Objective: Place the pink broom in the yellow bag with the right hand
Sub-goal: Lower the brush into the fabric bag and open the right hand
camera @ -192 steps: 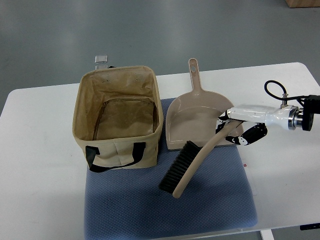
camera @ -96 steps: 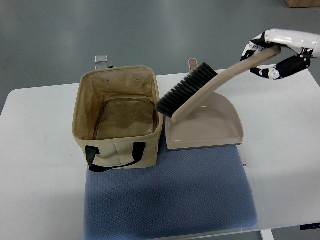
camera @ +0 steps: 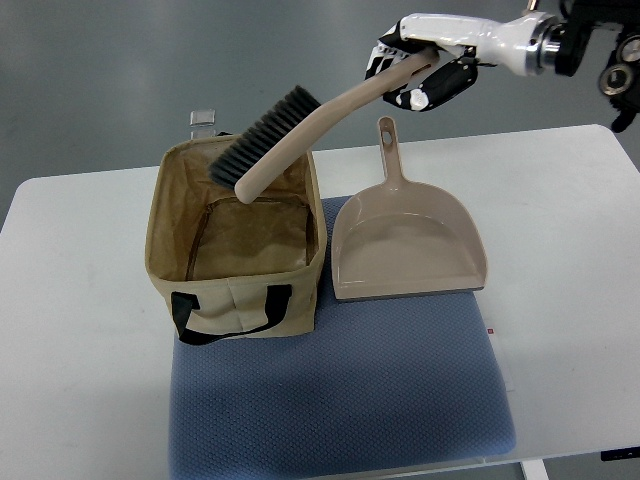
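My right hand [camera: 420, 72] is closed around the handle end of the pink broom [camera: 300, 128], holding it raised and slanting down to my left so the bristle head hangs over the open yellow bag [camera: 238, 235], ready to drop in.

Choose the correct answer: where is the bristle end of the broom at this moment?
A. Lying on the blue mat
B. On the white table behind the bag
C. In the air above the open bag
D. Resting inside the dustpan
C: the right hand grips the handle of the broom, and its bristles hang over the open top of the bag, away from the dustpan.
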Action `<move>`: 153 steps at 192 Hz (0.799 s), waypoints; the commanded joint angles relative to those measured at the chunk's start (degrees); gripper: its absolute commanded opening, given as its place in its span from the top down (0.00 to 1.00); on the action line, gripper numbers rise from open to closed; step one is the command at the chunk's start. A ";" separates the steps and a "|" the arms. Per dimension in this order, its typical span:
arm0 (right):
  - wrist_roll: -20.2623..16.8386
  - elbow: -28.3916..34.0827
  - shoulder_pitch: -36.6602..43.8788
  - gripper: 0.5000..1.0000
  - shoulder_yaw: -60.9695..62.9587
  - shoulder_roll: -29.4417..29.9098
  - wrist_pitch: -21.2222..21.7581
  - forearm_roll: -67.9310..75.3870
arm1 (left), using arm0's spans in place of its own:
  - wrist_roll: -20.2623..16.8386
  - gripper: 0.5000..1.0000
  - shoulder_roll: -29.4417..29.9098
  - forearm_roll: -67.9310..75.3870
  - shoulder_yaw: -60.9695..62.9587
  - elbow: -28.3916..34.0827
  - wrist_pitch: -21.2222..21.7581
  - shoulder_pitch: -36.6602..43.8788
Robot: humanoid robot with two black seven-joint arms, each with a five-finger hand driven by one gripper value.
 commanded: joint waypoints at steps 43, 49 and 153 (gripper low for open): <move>0.55 -15.46 0.84 1.00 -6.66 18.02 -1.32 -10.64 | -0.01 0.00 0.00 0.00 -0.33 -0.31 0.01 0.01; 0.64 -16.78 0.75 1.00 -7.10 19.07 -1.75 -11.51 | -0.01 0.00 0.00 0.00 -0.33 -0.31 0.01 0.01; 0.46 -17.84 1.71 0.13 -7.19 22.59 -1.49 -12.22 | -0.01 0.00 0.00 0.00 -0.06 -0.04 0.01 0.01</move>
